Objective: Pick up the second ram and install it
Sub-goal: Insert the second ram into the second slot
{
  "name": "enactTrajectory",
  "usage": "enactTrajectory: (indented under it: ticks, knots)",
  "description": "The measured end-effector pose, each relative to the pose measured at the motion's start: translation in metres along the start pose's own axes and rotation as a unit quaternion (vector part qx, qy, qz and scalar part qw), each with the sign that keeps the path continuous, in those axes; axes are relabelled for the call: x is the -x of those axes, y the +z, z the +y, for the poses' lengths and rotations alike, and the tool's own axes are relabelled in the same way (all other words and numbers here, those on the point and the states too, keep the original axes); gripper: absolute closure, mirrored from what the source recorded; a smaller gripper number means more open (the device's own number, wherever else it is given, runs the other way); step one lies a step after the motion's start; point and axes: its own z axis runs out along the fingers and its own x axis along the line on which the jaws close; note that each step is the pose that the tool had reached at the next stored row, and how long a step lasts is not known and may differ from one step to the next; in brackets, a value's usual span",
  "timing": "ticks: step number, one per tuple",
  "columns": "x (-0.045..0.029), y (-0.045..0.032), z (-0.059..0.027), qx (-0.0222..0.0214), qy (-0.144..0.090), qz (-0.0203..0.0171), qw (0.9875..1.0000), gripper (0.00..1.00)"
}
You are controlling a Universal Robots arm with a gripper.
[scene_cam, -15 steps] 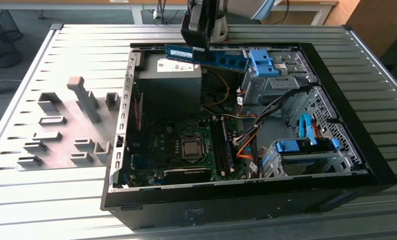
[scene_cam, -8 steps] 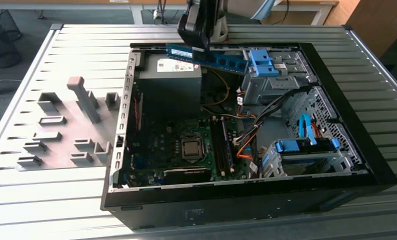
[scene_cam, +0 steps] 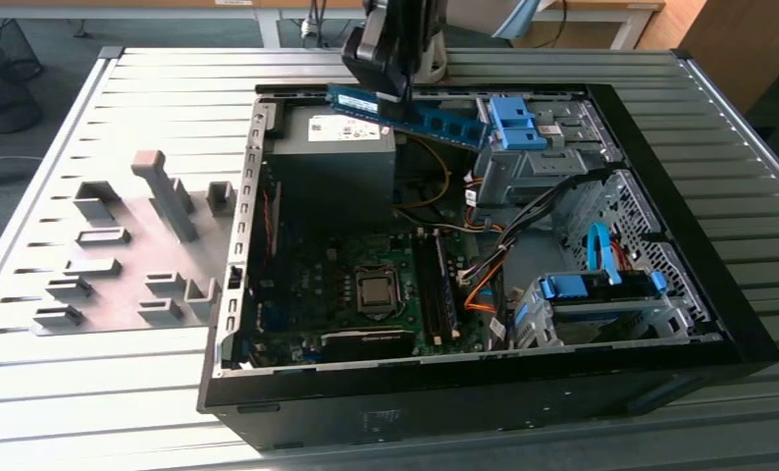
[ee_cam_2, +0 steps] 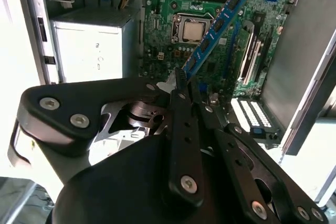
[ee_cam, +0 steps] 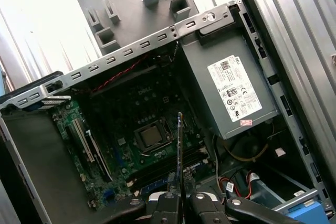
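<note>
The second ram [scene_cam: 409, 113] is a long blue stick with black chips, held in the air over the back part of the open computer case [scene_cam: 703, 294]. My gripper [scene_cam: 387, 90] is shut on the middle of it. In the second wrist view the ram [ee_cam_2: 218, 24] slants away from my gripper [ee_cam_2: 186, 80] over the green motherboard [ee_cam_2: 163, 35]. In the first wrist view the ram [ee_cam: 179, 145] appears edge-on, rising from my gripper [ee_cam: 181, 196] above the dark memory slots [ee_cam: 173, 166]. In the exterior view the slots [scene_cam: 439, 285] lie well below the stick.
A grey power supply [scene_cam: 331, 167] sits under the gripper. Blue drive brackets [scene_cam: 514, 123] and a blue caddy [scene_cam: 599, 289] stand on the exterior view's right, with orange cables [scene_cam: 488, 285] beside the slots. A grey fixture plate [scene_cam: 128, 245] with blocks lies left of the case.
</note>
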Motion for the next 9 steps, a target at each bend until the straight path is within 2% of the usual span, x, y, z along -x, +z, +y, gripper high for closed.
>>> enactTrajectory:
  ticks: [5, 9]
  knots:
    - [-0.0001, 0.0007, 0.0000, -0.0015, 0.040, -0.0007, 0.9992, 0.86]
    - [-0.0001, 0.0015, 0.0000, -0.0030, 0.076, -0.0013, 0.9971, 0.86]
